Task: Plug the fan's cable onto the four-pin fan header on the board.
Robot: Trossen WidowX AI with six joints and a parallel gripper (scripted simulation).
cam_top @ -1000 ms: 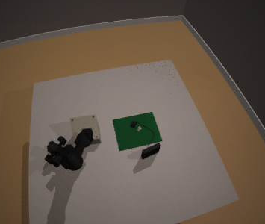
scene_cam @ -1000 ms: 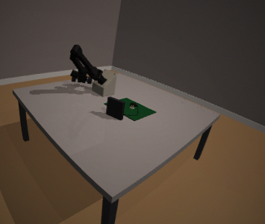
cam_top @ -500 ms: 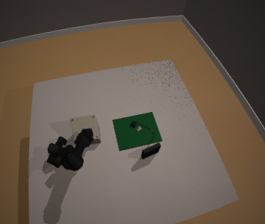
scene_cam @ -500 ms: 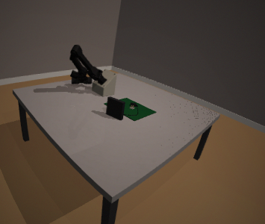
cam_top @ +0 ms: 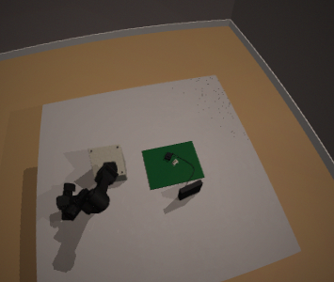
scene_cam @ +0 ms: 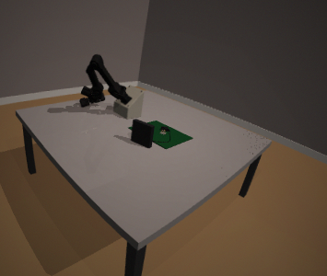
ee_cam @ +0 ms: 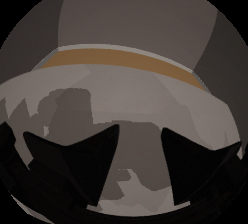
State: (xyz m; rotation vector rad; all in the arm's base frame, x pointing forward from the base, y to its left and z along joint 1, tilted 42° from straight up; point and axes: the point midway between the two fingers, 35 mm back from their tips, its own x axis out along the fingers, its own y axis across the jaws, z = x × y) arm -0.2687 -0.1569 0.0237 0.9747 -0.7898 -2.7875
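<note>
My gripper (ee_cam: 140, 130) is open and empty in the wrist view. In the top and exterior views it is at the arm's end on the left, far from the green board (cam_top: 159, 176) (scene_cam: 177, 140). A small black block (cam_top: 168, 156) (scene_cam: 165, 128), apparently the plug, is over the board at the end of the thin dark cable (cam_top: 193, 167) (scene_cam: 169, 139). A small whitish piece (cam_top: 175, 162) (scene_cam: 163, 132), apparently the header, is close beside it. The black fan (cam_top: 190, 190) (scene_cam: 142, 133) stands upright at the board's edge. Pins and plug depth are too small to make out.
The black arm (cam_top: 96, 201) (scene_cam: 97, 62) is folded back beside its pale base block (cam_top: 104, 155) (scene_cam: 136, 105). The base is between the gripper and the board in the exterior view. The fan stands up from the grey-white table (cam_top: 134, 240) (scene_cam: 131, 193).
</note>
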